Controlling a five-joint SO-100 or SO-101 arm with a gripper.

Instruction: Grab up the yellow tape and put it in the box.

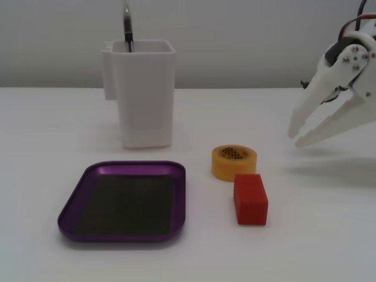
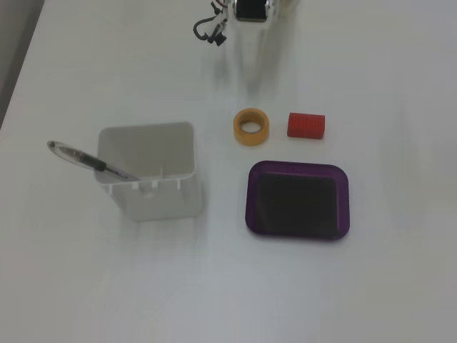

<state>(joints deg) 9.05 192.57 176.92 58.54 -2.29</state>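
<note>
The yellow tape point(image 1: 234, 162) lies flat on the white table, its dark mesh-patterned hole facing up; in the other fixed view the tape point(image 2: 251, 126) sits just above the box. The box point(image 1: 126, 201) is a shallow purple tray with a black floor, empty, to the tape's lower left; the top-down fixed view shows the box point(image 2: 298, 171) as well. My white gripper point(image 1: 296, 138) hangs at the right, above the table and well apart from the tape. Its fingers point down-left with a narrow gap at the tips and nothing between them.
A red block point(image 1: 251, 198) lies right beside the tape, on its near side. A tall white container point(image 1: 145, 94) with a pen point(image 2: 93, 162) in it stands behind the tray. The arm's base point(image 2: 250, 8) is out of view.
</note>
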